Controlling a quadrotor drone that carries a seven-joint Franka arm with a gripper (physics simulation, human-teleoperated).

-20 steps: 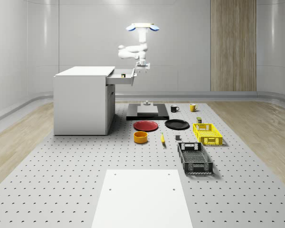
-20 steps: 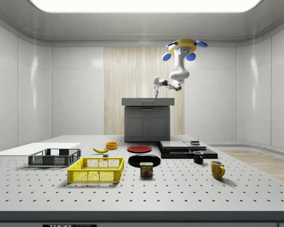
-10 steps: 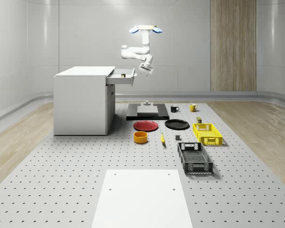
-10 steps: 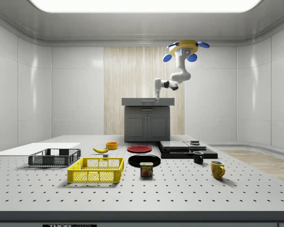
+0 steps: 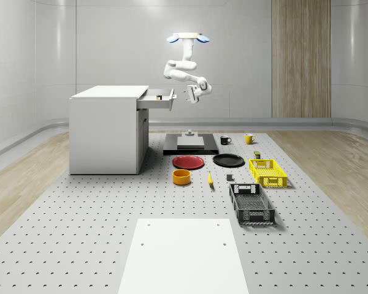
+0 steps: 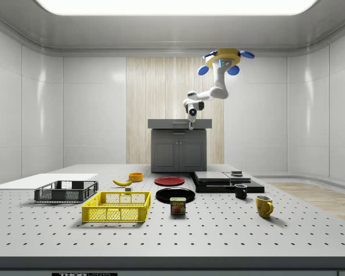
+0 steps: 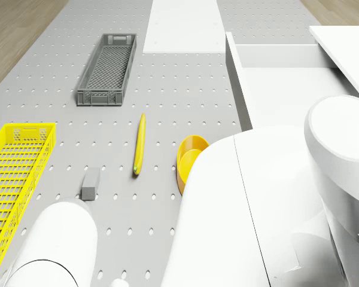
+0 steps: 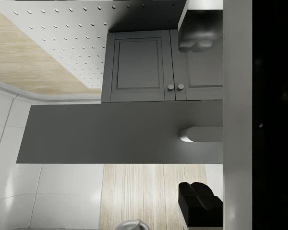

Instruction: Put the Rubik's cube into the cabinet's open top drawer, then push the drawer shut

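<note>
**Whole-scene view.** The drone [image 5: 187,38] hovers well above the worktop [image 5: 98,233], higher than the cabinet [image 5: 107,131] and to the view's right of it. The arm hangs below the drone and bends. It brings the tool [image 5: 192,94] level with the open top drawer [image 5: 158,100], near the drawer front but apart from it. A small yellowish item [image 5: 159,95] lies inside the drawer. It is too small to confirm as the Rubik's cube.

**Side view.** The drone [image 6: 221,59] hovers to the view's right of the cabinet [image 6: 179,150]. The tool [image 6: 191,121] points downward in front of the cabinet's top edge.

**Drone view.** Below the arm links lie a banana [image 7: 139,143], a yellow bowl [image 7: 187,156], a black crate [image 7: 107,69] and a yellow crate [image 7: 15,173].

**Wrist view.** The tool [image 8: 199,124] faces the grey drawer front [image 8: 110,132] and its handle [image 8: 201,134]. The fingers [image 8: 197,43] are spread wide, with nothing gripped.
</note>
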